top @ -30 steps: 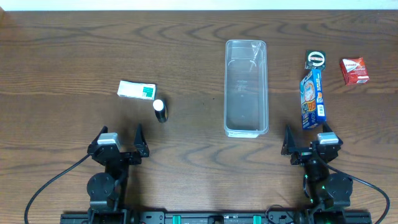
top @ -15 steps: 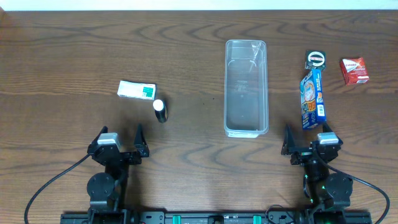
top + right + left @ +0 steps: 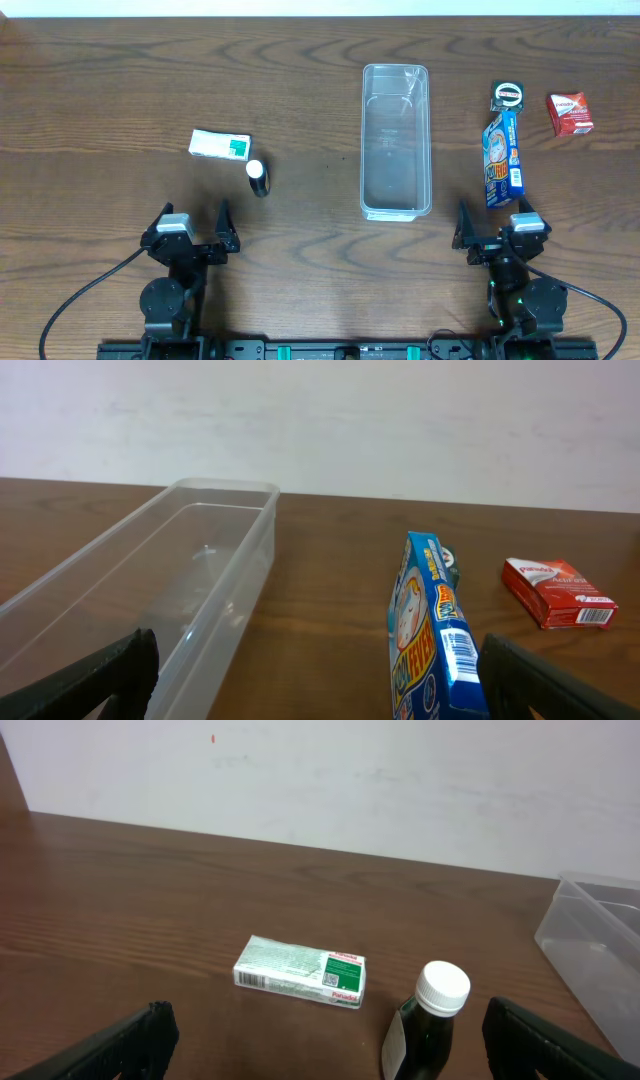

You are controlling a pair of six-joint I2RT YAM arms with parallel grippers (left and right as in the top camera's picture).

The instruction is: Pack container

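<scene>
Left gripper: at the near left edge of the table, jaws spread wide, nothing between them; in the left wrist view its dark fingers stand at the two lower corners.
White and green flat cardboard carton: lying flat on the dark brown wooden table, beyond the left gripper.
Small dark bottle with a white cap: just right of and nearer than the carton, close to it but apart.
Clear rectangular plastic container: right of centre, its long side running away from the arms, well apart from both grippers.
Right gripper: at the near right edge, jaws spread wide, gripping nothing.
Long blue printed packet: just right of the container, lying roughly parallel to it.
Round dark item with a white ring: at the packet's far end.
Small red cardboard box: furthest right, apart from the packet.
</scene>
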